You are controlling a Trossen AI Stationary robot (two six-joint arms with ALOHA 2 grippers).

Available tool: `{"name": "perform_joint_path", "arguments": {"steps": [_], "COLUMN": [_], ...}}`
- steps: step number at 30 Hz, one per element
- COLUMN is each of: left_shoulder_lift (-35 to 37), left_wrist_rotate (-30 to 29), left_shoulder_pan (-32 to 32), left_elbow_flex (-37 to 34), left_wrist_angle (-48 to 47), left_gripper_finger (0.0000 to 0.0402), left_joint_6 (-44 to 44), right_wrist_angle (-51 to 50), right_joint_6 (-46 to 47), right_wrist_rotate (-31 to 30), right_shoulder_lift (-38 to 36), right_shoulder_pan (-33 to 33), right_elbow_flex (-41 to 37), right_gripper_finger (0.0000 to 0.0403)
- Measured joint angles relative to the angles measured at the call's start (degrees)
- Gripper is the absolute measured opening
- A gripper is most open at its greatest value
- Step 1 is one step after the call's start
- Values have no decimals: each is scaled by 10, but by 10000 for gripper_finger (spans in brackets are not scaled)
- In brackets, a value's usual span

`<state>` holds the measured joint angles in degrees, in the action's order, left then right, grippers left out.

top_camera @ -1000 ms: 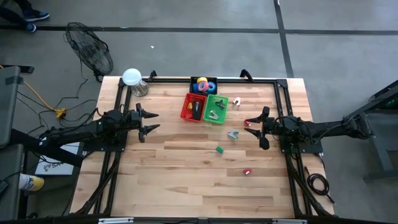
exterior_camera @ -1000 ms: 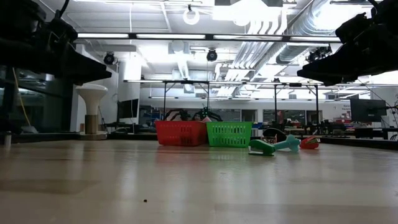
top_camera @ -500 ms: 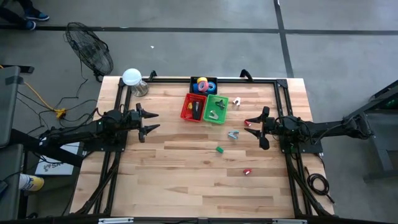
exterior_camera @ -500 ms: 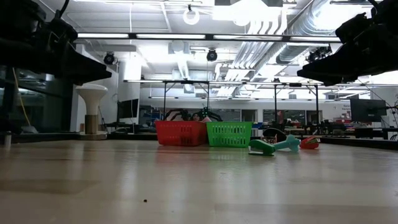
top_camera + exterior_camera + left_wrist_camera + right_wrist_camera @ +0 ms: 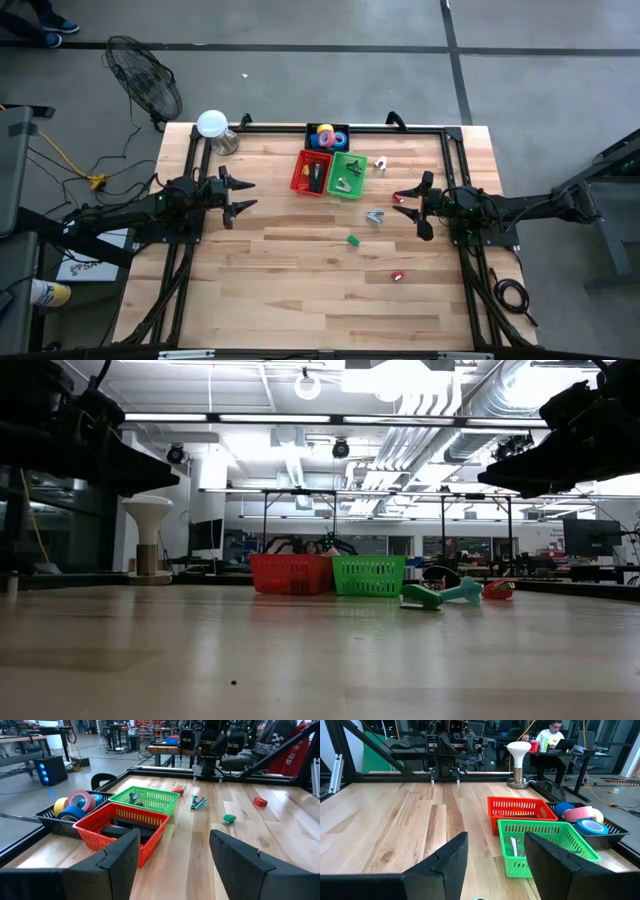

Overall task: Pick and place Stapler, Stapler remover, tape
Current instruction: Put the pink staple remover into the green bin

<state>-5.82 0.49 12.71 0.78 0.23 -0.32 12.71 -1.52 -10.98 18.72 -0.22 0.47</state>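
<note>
I held both arms idle above the bench (image 5: 300, 270), my left gripper (image 5: 243, 195) near its left edge and my right gripper (image 5: 410, 208) near its right edge, each with its fingers spread apart and nothing between them.

The stapler (image 5: 131, 827) lay flat in the red basket (image 5: 131, 843), a long dark shape along the bottom. I judged it stiff and fairly heavy for its size, with smooth plastic sides that could slip. The best hold would be across its narrow width near the middle, so it would not tip.

The tape rolls (image 5: 75, 805) sat bunched in the black tray (image 5: 612, 830) at the far edge, just behind the baskets. They looked light and rigid enough. One finger through an open centre and one outside, or a pinch across a roll's rim, seemed the surest hold.

A grey remover (image 5: 133, 797) rested in the green basket (image 5: 547, 845), beside the red one. A teal one (image 5: 375, 215) lay loose on the bench near my right gripper, with a small green piece (image 5: 353, 239) and a small red piece (image 5: 397, 276) farther out. Those small things would be light and springy, I reckoned, and easy to flick away, so a low, centred pinch across the body would suit.
</note>
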Motion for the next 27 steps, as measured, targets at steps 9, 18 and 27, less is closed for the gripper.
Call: {"name": "perform_joint_path", "arguments": {"steps": [9,18,27], "left_shoulder_lift": [0,0,0], "left_wrist_rotate": [0,0,0], "left_shoulder_pan": [0,0,0], "left_elbow_flex": [0,0,0], "left_wrist_angle": [0,0,0], "left_gripper_finger": [234,234,234], "left_joint_6": [0,0,0], "right_wrist_angle": [9,-14,-211], "right_joint_6": [73,213,315], "right_wrist_rotate": [4,-52,-108], "right_shoulder_lift": [0,0,41], "right_shoulder_pan": [0,-2,-8], "right_elbow_flex": [0,8,111], "right_gripper_finger": [185,185,185]}}
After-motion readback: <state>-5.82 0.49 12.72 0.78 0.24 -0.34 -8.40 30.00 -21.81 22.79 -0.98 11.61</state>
